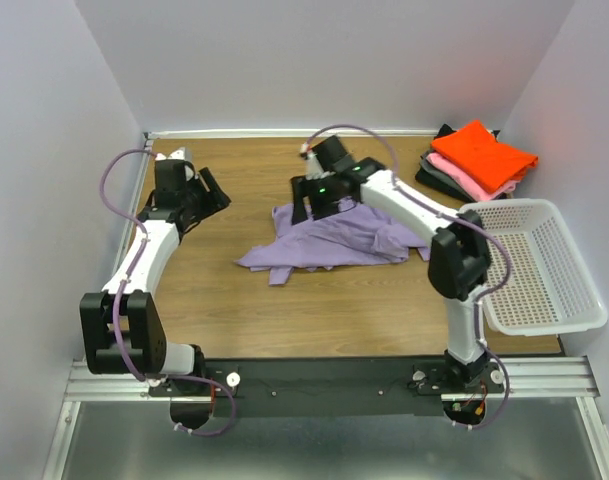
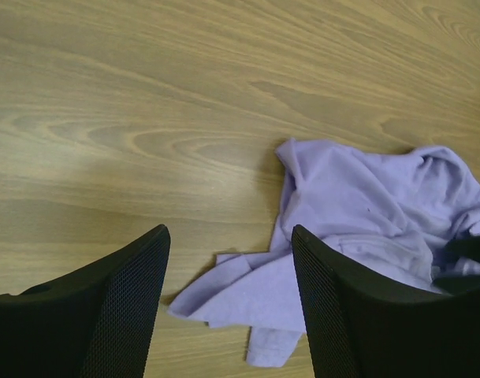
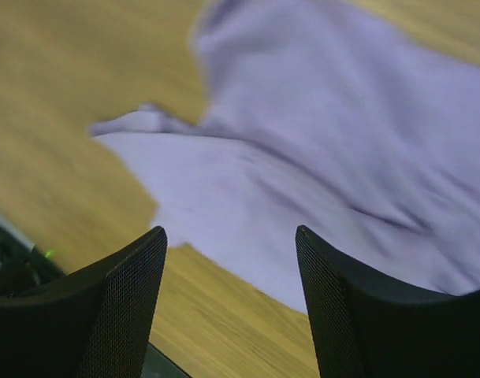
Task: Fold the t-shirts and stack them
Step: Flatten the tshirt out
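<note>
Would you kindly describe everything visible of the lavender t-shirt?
The lavender t-shirt is plain soft cloth, unfolded and crumpled in a loose heap on the wooden table, a sleeve trailing near-left. It lies apart from the folded stack and basket. The right gripper hangs open above its far edge, holding nothing; the left gripper is clear.

Top external: high above the near edge, facing down over the whole desk (image 1: 254, 175). Wrist views: close, downward. All three share the lavender t-shirt (image 1: 334, 240).

No legible txt, logos or nos. in any view; lavender t-shirt (image 1: 334, 240) and folded stack (image 1: 481, 155) at 2 o'clock show none.
</note>
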